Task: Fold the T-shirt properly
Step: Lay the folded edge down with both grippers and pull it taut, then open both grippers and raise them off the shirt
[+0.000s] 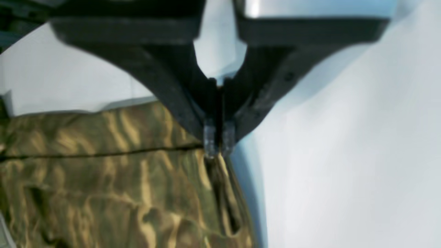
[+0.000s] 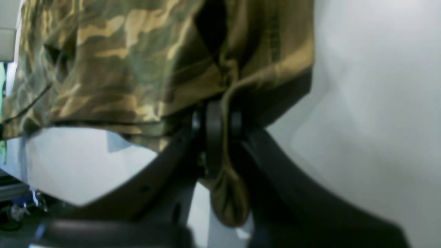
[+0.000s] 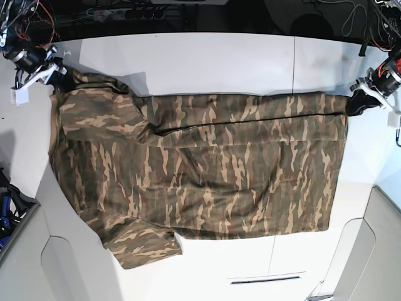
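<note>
The camouflage T-shirt [image 3: 200, 169] lies spread across the white table [image 3: 213, 59], its far edge doubled over toward the middle. At the shirt's far right corner, my left gripper [image 3: 354, 104] is shut on the cloth. The left wrist view shows that gripper [image 1: 218, 146] pinching the edge of the T-shirt [image 1: 103, 179], which hangs away from it. My right gripper [image 3: 61, 76] is shut on the far left corner by the sleeve. In the right wrist view a wad of the T-shirt [image 2: 137, 58] is squeezed between the fingers of the right gripper [image 2: 220, 119].
Cables and a power strip [image 3: 125, 12] run along the dark strip behind the table. A seam [image 3: 294, 63] crosses the tabletop at the back right. Grey panels [image 3: 376, 251] flank the table's near corners, and blue items [image 3: 6, 207] sit at the left edge.
</note>
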Robot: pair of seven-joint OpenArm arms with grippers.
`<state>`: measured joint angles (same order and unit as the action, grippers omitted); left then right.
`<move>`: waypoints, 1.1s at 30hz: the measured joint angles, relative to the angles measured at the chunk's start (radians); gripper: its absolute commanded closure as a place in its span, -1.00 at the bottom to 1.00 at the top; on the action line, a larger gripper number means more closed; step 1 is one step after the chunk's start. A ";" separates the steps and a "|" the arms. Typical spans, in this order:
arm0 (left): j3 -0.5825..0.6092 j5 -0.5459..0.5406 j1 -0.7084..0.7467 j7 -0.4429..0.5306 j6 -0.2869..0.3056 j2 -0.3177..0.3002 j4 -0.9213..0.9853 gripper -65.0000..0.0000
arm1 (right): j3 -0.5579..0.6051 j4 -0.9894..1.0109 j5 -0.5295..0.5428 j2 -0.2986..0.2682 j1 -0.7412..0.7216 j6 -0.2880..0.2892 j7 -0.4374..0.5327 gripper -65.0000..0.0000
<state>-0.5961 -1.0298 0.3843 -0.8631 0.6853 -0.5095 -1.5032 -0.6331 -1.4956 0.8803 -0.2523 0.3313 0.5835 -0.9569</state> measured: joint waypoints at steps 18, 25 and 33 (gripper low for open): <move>-0.112 -0.097 0.150 -0.085 0.000 0.007 -0.145 1.00 | -0.172 -0.043 0.085 -0.002 0.063 0.000 -0.124 1.00; -0.112 -0.097 0.150 -0.120 0.000 0.008 -0.145 0.97 | -0.172 -0.043 0.091 -0.002 0.083 0.000 -0.148 1.00; -0.112 -0.097 0.150 -0.135 0.000 0.008 -0.145 0.38 | -0.172 -0.043 0.088 -0.002 0.093 0.000 -0.148 -0.01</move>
<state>-0.7082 -1.1271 0.5343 -0.9981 0.6857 -0.5018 -1.6485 -0.8047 -1.5391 0.9680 -0.2543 0.4240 0.5838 -1.1046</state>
